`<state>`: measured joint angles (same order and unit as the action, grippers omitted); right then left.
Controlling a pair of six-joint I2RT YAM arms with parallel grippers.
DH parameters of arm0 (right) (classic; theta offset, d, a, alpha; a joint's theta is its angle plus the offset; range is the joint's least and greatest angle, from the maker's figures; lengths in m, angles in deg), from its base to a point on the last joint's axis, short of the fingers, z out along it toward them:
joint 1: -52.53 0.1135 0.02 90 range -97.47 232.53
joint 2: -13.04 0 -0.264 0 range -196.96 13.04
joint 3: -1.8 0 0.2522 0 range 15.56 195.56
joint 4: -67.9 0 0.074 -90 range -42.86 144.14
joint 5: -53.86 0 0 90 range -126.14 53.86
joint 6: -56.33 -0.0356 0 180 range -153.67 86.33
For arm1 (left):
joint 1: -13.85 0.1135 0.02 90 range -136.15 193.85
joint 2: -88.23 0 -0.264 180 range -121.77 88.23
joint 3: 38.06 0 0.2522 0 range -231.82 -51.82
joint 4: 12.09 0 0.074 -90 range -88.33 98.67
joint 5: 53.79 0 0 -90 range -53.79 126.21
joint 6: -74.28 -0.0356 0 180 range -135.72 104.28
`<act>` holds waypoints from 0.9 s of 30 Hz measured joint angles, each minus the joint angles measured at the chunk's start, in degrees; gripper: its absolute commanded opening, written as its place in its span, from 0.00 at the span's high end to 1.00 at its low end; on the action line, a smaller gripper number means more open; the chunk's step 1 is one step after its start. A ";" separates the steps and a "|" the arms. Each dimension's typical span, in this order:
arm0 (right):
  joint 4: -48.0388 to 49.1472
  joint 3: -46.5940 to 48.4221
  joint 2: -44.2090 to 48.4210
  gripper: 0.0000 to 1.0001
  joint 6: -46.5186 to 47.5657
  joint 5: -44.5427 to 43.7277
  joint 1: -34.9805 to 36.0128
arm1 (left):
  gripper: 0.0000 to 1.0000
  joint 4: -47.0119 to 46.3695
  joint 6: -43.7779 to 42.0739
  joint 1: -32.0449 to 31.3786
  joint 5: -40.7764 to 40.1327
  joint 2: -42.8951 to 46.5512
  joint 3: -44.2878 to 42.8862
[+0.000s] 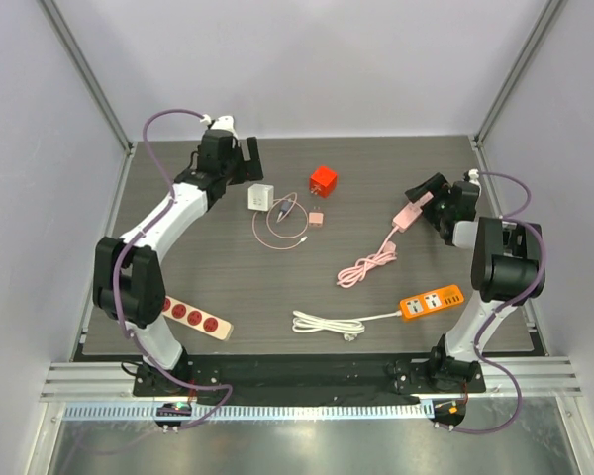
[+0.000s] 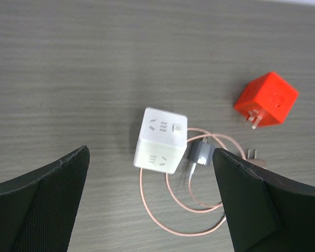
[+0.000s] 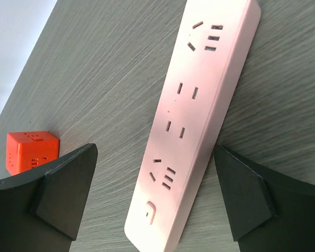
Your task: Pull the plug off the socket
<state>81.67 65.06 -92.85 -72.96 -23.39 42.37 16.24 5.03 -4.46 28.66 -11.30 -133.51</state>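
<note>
A white cube socket (image 1: 260, 197) lies at the back left of the table, with a grey plug (image 1: 280, 206) lying by its right side and a thin pink cable (image 1: 282, 236) looped beside it. In the left wrist view the cube (image 2: 160, 140) and the plug (image 2: 200, 152) lie below and between my fingers. My left gripper (image 2: 151, 157) is open and empty above the cube; it also shows in the top view (image 1: 246, 158). My right gripper (image 3: 155, 149) is open, its fingers on either side of a pink power strip (image 3: 199, 115), also in the top view (image 1: 408, 213).
A red cube socket (image 1: 323, 180) sits behind and to the right of the white cube. A small pink adapter (image 1: 317, 218) lies by the cable. The pink strip's coiled cord (image 1: 368, 265), an orange strip (image 1: 432, 302), a white cable (image 1: 327, 324) and a white strip with red sockets (image 1: 193, 317) lie nearer.
</note>
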 measured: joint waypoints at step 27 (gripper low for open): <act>-15.23 -0.22 19.37 0.00 8.55 -15.82 20.00 | 0.00 -13.00 8.76 -2.12 12.41 5.62 9.73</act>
<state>66.43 64.84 -73.48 -64.41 -39.21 62.37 3.23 13.79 -6.58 41.08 -5.68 -123.79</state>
